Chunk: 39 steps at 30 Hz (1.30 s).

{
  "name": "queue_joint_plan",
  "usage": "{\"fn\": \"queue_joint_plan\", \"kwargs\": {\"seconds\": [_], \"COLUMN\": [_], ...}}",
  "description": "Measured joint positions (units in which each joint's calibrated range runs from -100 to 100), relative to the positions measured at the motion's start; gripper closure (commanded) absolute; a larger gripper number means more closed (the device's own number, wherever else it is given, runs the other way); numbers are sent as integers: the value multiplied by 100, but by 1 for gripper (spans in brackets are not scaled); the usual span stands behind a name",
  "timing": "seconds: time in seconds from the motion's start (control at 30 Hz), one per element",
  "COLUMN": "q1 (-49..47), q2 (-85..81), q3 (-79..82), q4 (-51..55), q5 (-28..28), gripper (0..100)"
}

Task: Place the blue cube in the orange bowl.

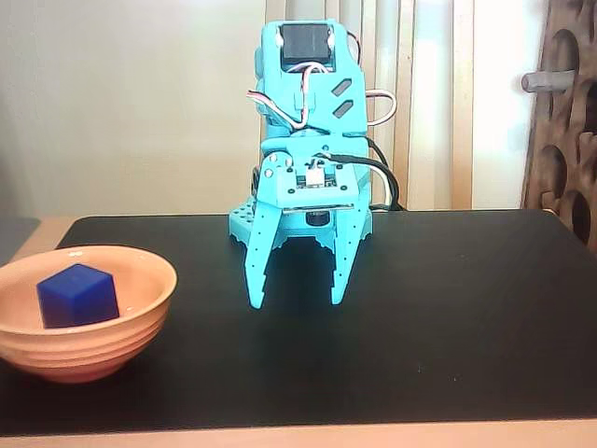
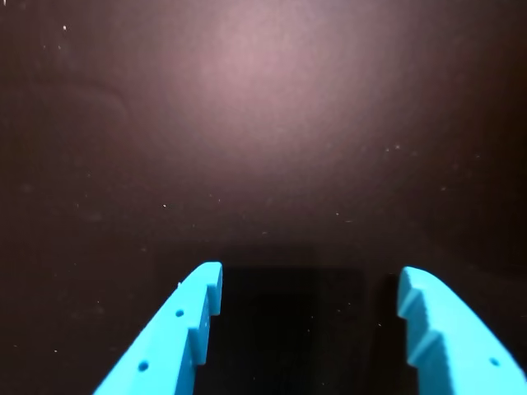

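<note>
- So the blue cube [image 1: 77, 295] is sitting inside the orange bowl [image 1: 140, 313] at the left of the fixed view, leaning a bit against the inner wall. The job is looking basically done to me.
- The tool [image 1: 297, 302] is hanging half open and empty over the black tabletop [image 1: 448, 317], well apart from the bowl. The wrist view is showing nothing but bare mat between the tool [image 2: 310, 286] tips.
- The tips are looking pretty close to the tabletop, so any dip could be scraping them on it.
- A swing toward the arm's right could be knocking the bowl, which is sitting near the front edge, and tipping the cube out.
</note>
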Motion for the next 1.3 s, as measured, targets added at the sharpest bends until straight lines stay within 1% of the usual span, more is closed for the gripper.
{"fn": "queue_joint_plan", "kwargs": {"seconds": [0.07, 0.13, 0.23, 0.53, 0.73, 0.93, 1.3], "q1": [0, -9, -9, 0, 0, -56, -66], "q2": [0, 0, 0, 0, 0, 0, 0], "q3": [0, 0, 0, 0, 0, 0, 0], "q4": [9, 18, 18, 35, 44, 53, 53], "q5": [0, 0, 84, 387, 428, 162, -78], "gripper": [94, 95, 100, 100, 100, 100, 99]}}
